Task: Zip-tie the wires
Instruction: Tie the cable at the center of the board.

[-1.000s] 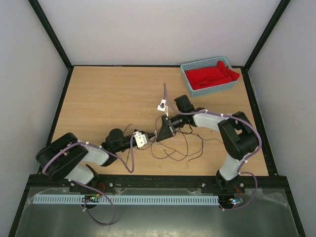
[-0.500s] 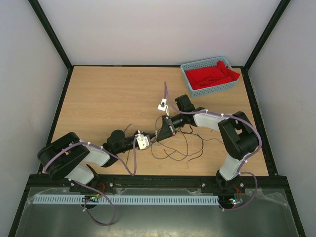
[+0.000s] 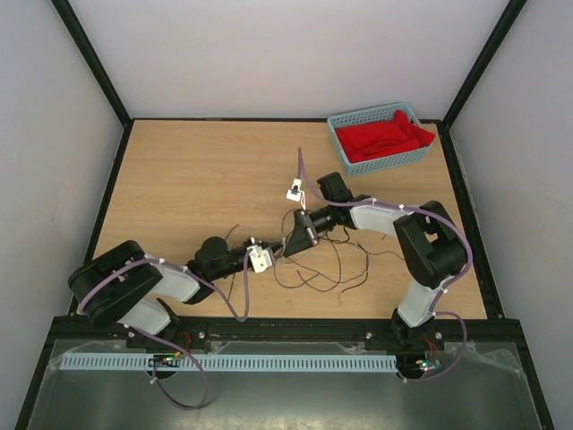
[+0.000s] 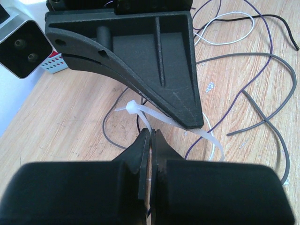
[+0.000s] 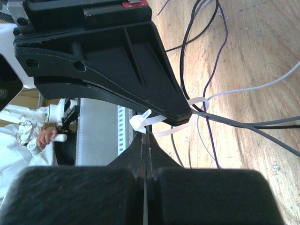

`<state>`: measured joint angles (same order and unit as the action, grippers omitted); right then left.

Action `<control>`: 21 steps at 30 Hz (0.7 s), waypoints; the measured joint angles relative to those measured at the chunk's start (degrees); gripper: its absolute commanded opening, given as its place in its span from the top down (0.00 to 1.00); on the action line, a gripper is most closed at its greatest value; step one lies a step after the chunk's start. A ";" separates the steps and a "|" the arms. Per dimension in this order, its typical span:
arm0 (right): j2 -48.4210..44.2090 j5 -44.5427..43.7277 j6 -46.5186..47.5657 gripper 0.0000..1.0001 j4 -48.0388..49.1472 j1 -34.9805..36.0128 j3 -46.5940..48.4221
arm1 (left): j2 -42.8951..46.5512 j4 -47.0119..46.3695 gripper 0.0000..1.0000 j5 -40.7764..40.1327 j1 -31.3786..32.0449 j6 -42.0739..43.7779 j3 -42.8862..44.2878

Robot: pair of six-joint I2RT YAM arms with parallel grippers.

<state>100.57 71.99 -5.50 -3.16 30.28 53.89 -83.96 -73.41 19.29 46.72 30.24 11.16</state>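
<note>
The wires (image 3: 327, 269) are thin dark and pale strands looping on the wooden table in front of the right arm; they also show in the left wrist view (image 4: 262, 117) and the right wrist view (image 5: 213, 108). The zip tie (image 4: 132, 108) is a whitish strip bent into a loop around some strands, its head showing in the right wrist view (image 5: 140, 122). My left gripper (image 3: 276, 255) (image 4: 151, 133) is shut on the strip. My right gripper (image 3: 288, 249) (image 5: 146, 134) is shut on the tie just below its head. The two grippers meet tip to tip.
A blue basket (image 3: 338, 134) holding red cloth (image 3: 380, 139) stands at the back right corner. A small white connector on a lilac cable (image 3: 294, 191) hangs just behind the grippers. Black frame posts border the table.
My left gripper has stayed in place, still holding the zip tie. The right gripper has hardly moved.
</note>
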 measured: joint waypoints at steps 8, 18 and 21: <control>0.15 -0.31 -2.95 1.00 1.84 -0.85 0.00 | 0.00 -0.04 1.00 -0.70 0.63 1.14 -0.04; 0.83 -0.13 -5.27 1.00 2.86 -1.29 0.04 | -0.02 -0.07 1.00 -1.84 1.27 2.60 -0.04; 0.83 -0.02 -5.46 1.00 2.86 -1.68 0.07 | -0.04 -0.11 1.00 -2.03 1.27 2.84 -0.04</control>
<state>101.41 71.96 -10.96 -0.30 28.60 53.95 -84.01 -73.52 17.26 47.99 33.08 11.11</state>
